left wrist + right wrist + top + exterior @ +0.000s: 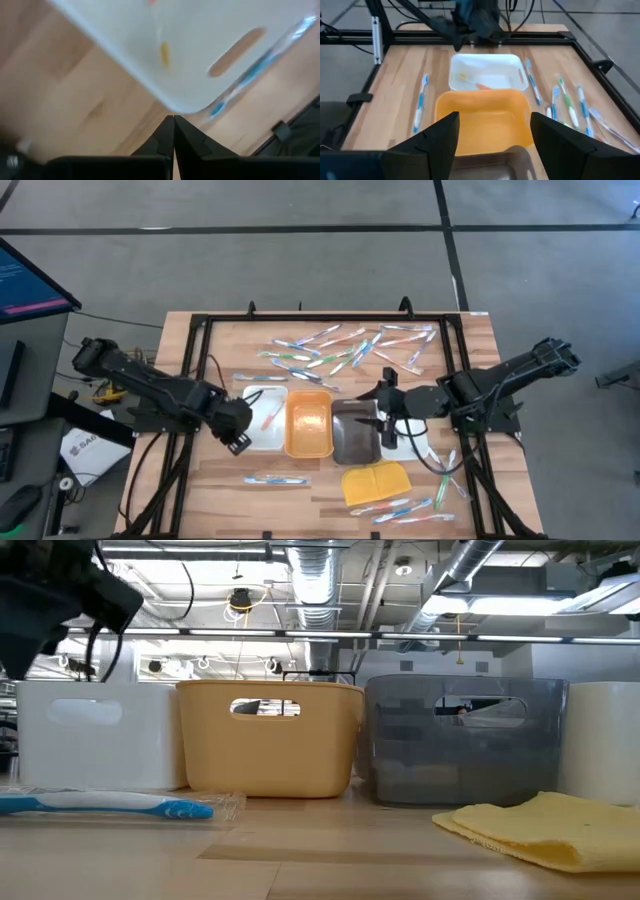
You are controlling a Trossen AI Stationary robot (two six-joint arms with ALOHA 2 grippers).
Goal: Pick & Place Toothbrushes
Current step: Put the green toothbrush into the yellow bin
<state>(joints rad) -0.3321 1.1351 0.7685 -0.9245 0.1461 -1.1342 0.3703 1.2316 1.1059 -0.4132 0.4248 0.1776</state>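
A blue-and-white toothbrush [105, 804] in clear wrap is lying closest to the low camera, flat on the desk [200, 490] in front of the left white tray [100, 735]. From above it is sitting alone on the near side of the desk [277, 479], well apart from the rest.

Most of the toothbrushes [345, 348] are lying scattered across the far side of the desk, beyond the trays, crossing one another in a loose spread. A smaller bunch [405, 508] is lying near the front right corner, just beside the yellow pad [376, 481]. One more brush with an orange handle [268, 420] is resting inside the left white tray [275, 442], and another [262, 377] is lying just beyond that tray's far edge.

The four trays are standing in a row mid-desk: white on the left, orange tray and grey tray in the middle, a second white tray on the right, each touching or nearly touching its neighbour.

The left pincer [238, 442] is hanging at the left white tray's near left corner, its fingers [165, 142] clenched together on nothing. The right pincer [383, 415] is hovering over the grey tray, its fingers [437, 137] spread apart and holding nothing, pointing toward the orange tray [482, 120].
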